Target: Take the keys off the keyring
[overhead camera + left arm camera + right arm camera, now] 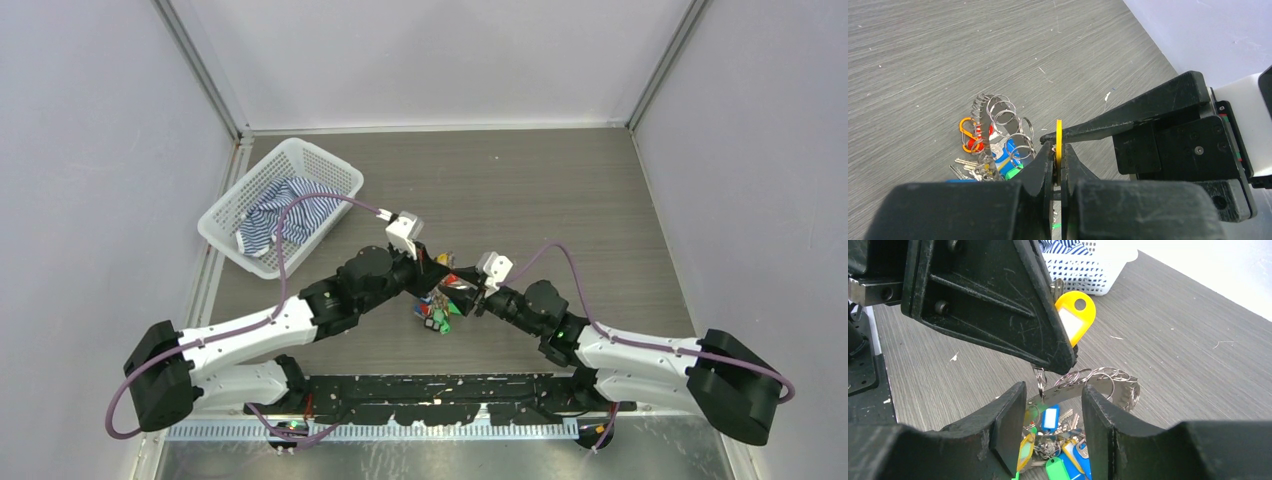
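My left gripper [1058, 150] is shut on a yellow key tag [1075, 315], which stands edge-on between its pads. A small split ring [1039, 380] hangs from that tag down to the keyring [1108, 385], a curved metal band threaded with several small rings. Under the band dangle the keys [1058, 460], with blue, green and yellow tags. My right gripper [1053, 400] is open, its two fingers standing either side of the band's near end without closing on it. From above, both grippers meet over the bunch [437, 315] at the table's middle. In the left wrist view the keyring [980, 107] is down to the left.
A white mesh basket [230, 215] holding a blue-striped cloth [280, 215] stands at the back left. The grey table runs to walls at the back and both sides. An orange clip [965, 135] hangs in the bunch.
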Robot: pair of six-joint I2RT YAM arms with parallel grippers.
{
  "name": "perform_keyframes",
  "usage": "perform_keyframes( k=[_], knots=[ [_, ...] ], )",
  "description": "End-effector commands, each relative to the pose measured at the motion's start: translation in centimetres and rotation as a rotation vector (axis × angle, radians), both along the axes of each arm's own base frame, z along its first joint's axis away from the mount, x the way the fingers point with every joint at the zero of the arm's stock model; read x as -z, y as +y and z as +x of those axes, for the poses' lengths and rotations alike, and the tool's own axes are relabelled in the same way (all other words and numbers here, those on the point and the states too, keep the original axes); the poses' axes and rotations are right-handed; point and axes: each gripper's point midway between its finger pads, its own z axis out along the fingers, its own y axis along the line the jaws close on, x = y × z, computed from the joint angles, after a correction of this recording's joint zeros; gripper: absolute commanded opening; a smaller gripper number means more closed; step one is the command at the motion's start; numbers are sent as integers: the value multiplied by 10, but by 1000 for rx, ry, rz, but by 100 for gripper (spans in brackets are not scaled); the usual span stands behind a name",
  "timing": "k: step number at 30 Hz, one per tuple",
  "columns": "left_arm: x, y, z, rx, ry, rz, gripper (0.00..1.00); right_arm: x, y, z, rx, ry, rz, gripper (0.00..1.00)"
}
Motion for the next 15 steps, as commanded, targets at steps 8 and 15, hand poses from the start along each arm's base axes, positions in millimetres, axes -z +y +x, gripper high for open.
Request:
perform_keyframes(
  k=[8, 15],
  knots=[
    [-42, -5, -11, 83, -99, -102, 1, -26, 5, -8, -56, -55, -6, 48],
    [-42, -6, -11, 87, -99, -96, 1, -30, 9, -12, -70, -64, -18, 36]
  ],
)
